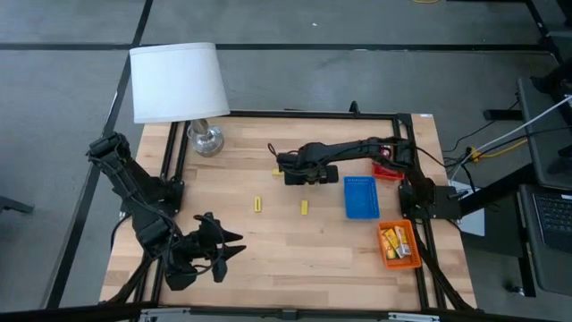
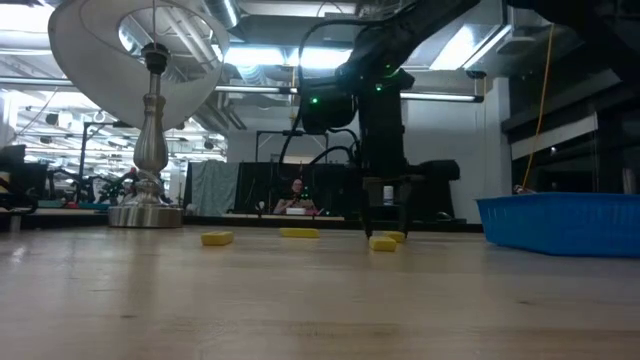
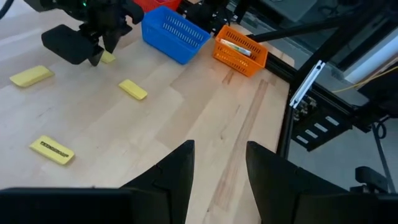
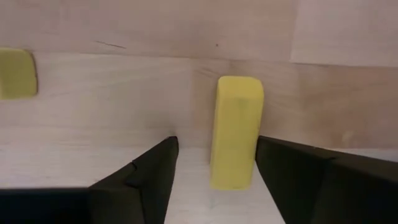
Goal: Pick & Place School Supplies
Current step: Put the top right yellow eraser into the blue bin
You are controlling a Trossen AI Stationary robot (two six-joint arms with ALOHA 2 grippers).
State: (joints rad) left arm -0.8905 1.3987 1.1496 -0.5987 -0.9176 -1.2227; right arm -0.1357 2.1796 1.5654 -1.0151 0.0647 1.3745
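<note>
Two dark arms were at the wooden table (image 1: 295, 250). At the far left corner stood the lamp (image 1: 179, 85) with its white shade. The left gripper (image 1: 210, 253) waited high over the near left part of the table, with its fingers (image 3: 177, 171) spread apart and nothing between them.

Toward the middle lay small yellow pieces. One yellow piece (image 1: 258, 203) lay on the bare wood, and another yellow piece (image 1: 304, 207) lay a bit to the right of it. The right gripper (image 1: 284, 167) reached across from the right side and hung low over a third yellow piece (image 4: 235, 130). Its fingers (image 4: 152, 171) stood open on each side of that piece, and I could not tell if they touched it.

Further right sat the blue tray (image 1: 361, 197), with a red tray (image 1: 387, 169) behind it. Near the right edge was the orange tray (image 1: 399, 245), with yellow packs (image 1: 393, 240) inside
</note>
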